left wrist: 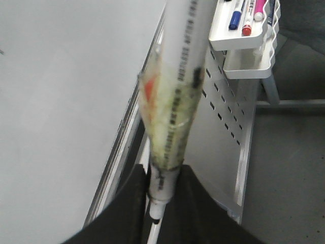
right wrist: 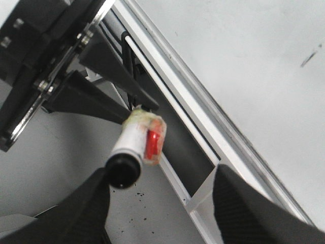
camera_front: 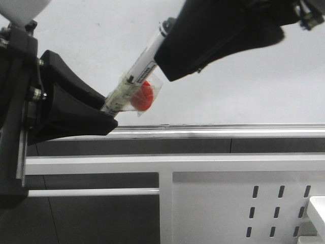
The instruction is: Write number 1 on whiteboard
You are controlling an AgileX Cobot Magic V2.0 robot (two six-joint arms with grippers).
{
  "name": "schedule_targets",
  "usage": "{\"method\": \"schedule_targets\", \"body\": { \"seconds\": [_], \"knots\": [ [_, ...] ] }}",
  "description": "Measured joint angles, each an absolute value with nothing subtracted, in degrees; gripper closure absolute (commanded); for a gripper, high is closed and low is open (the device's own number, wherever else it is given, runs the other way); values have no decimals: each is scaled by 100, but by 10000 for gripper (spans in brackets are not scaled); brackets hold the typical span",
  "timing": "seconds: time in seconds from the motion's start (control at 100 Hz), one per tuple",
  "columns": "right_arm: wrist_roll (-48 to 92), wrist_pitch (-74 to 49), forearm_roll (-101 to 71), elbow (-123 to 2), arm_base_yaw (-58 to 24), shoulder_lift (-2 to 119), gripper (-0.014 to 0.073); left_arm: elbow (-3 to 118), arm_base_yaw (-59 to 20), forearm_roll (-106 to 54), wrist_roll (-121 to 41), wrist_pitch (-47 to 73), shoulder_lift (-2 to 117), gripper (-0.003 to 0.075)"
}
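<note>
The left gripper [camera_front: 104, 114] is clamped on the lower end of a white marker pen [camera_front: 134, 81], its black fingers [camera_front: 76, 109] pressed tight against the barrel, so the pen slants up toward the right gripper [camera_front: 170, 68]. In the right wrist view the right gripper's fingers [right wrist: 244, 208] stand wide apart, the pen's black cap end between them and close to one; whether they touch it cannot be told. A red piece [camera_front: 143, 95] under yellowed tape [left wrist: 170, 119] sits on the barrel. The whiteboard [camera_front: 228, 86] stands behind the pen, its silver rail [camera_front: 228, 131] along the lower edge; a short dark mark [right wrist: 311, 57] shows on it, too small to identify. A white perforated panel [camera_front: 238, 203] lies below, and a tray of markers [left wrist: 244, 25] hangs beside it.
</note>
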State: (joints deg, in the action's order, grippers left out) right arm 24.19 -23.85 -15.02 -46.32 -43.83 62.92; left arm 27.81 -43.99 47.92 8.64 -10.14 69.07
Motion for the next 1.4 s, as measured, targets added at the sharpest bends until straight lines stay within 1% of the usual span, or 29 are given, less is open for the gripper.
{"method": "schedule_targets", "body": {
  "seconds": [0.27, 0.59, 0.71, 0.92, 0.99, 1.07, 1.32, 1.37, 1.4],
  "knots": [
    [2433, -2298, -1502, -4913, -4692, 6459, 194, 2794, -4399, 4779, 872, -828, 6907, 740],
    [2433, -2244, -1502, -4913, -4723, 6660, 202, 2827, -4399, 4602, 872, -828, 6907, 740],
    [2433, -2236, -1502, -4913, -4723, 6693, 272, 2827, -4399, 4589, 872, -828, 6907, 740],
    [2433, -2173, -1502, -4913, -4723, 6709, 445, 2827, -4399, 4585, 872, -828, 6907, 740],
    [2433, -2142, -1502, -4913, -4723, 6709, 534, 2827, -4399, 4585, 872, -828, 6907, 740],
    [2433, -2130, -1478, -4913, -4723, 6709, 673, 2827, -4399, 4585, 872, -828, 6907, 740],
    [2433, -2130, -1467, -4913, -4723, 6709, 667, 2827, -4399, 4585, 872, -864, 6907, 736],
    [2422, -2130, -1467, -4926, -4723, 6709, 667, 2827, -4399, 4558, 872, -864, 6907, 717],
    [2374, -2130, -1478, -4925, -4723, 6709, 667, 2827, -4399, 4482, 876, -879, 6907, 687]
  ]
}}
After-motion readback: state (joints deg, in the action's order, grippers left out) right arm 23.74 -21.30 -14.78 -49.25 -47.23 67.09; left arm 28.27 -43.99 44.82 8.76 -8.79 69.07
